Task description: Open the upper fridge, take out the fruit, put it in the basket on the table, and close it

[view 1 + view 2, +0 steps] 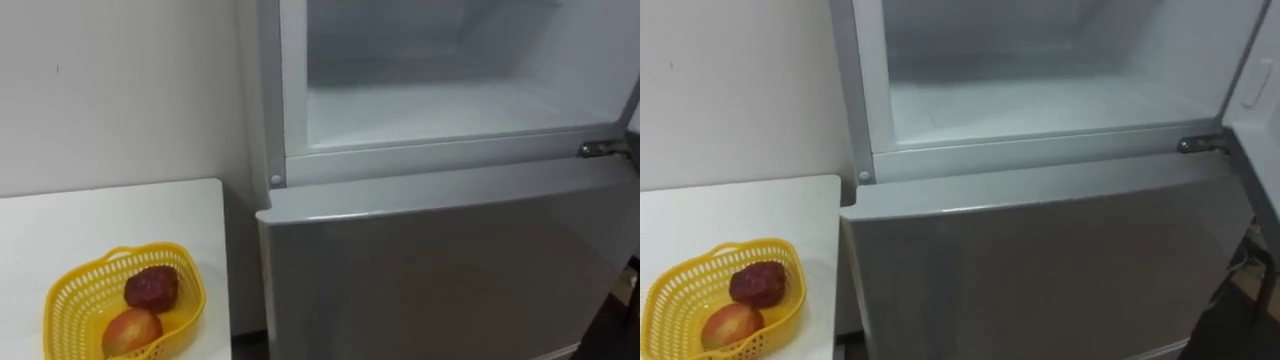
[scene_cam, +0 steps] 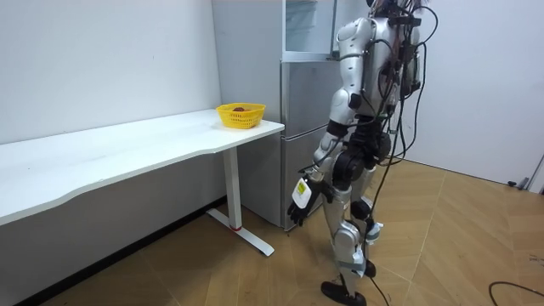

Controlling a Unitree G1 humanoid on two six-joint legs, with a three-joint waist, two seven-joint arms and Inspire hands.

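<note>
We're square in front of the fridge, and the upper compartment (image 1: pixel 450 110) stands open above the closed lower door (image 1: pixel 440 280). What we can see of its pale shelf is bare, with nothing on it to reach for. The fruit sits off to our left instead: a yellow basket (image 1: pixel 72 300) rests on the white surface (image 1: pixel 100 215) just beside the fridge. In it are a dark red fruit (image 1: pixel 151 288) and a red-and-yellow one (image 1: pixel 131 331), touching each other. Which of them came off that shelf we cannot tell, but by our reading the retrieval looks largely done. In the room view the left hand (image 2: pixel 302 202) hangs low by the thigh, on the side facing the surface. Whether it is released or clenched we cannot tell from here, though it carries nothing. Here's the relation that counts: the shelf is well above that hand and straight ahead, while the basket is up and to the left. So the left arm is the nearer one for either reach, and any move starts with a long lift.
</note>
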